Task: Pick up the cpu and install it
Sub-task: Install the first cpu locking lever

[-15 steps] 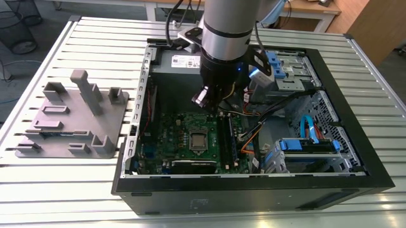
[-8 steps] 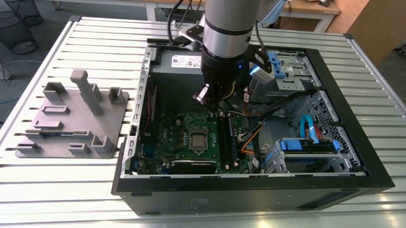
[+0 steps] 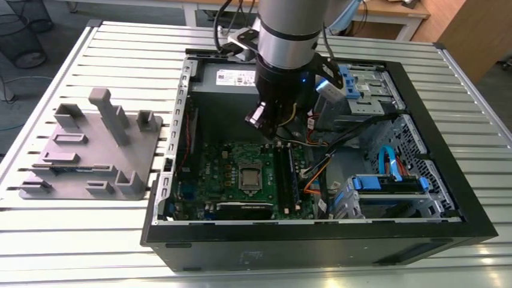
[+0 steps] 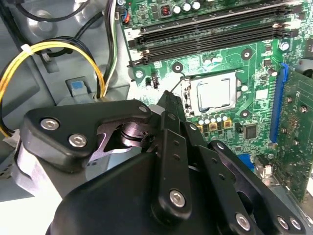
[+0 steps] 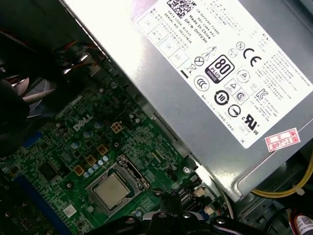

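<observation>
1. Nearest the lens in the second wrist view is the pincer (image 4: 168, 100), its black linkage crowding the foreground; the finger ends look drawn together into one tip with nothing between them, so I judge it closed and empty.
2. The cpu (image 4: 213, 93) lies flat in its socket on the motherboard (image 4: 254, 73), just beyond that tip. It is square, so no long axis matters.
3. In the exterior view the pincer (image 3: 276, 139) hangs inside the computer case (image 3: 448, 228), on the power-supply side of the cpu (image 3: 250, 177).
4. The power supply (image 5: 220, 73) sits just beside the motherboard.
5. The case rests on a slatted metal counter (image 3: 72, 240); a grey plastic fixture (image 3: 88, 150) stands outside the case, close beside it.
</observation>
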Robot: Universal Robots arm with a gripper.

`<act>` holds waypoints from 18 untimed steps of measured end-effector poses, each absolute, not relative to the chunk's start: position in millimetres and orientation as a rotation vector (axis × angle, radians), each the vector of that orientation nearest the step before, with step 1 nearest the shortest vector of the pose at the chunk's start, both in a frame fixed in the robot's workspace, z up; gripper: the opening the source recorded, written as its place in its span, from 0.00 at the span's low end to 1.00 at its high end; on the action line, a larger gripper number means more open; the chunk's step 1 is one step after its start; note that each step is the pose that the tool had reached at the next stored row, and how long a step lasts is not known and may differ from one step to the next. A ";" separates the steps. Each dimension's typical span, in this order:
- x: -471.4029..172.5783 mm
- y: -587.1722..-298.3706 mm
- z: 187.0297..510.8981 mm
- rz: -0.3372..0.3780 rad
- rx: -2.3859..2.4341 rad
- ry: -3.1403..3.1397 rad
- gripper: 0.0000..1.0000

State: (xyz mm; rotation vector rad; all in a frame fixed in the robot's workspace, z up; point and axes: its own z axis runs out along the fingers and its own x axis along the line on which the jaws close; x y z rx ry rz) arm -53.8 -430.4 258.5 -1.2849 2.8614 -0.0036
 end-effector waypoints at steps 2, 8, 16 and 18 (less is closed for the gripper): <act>-53.5 -428.3 258.0 -0.004 -1.285 2.861 0.11; -53.3 -423.9 252.8 -0.004 -1.285 2.861 0.11; -53.2 -416.9 247.9 -0.005 -1.286 2.861 0.11; -53.2 -416.9 246.9 -0.005 -1.287 2.861 0.11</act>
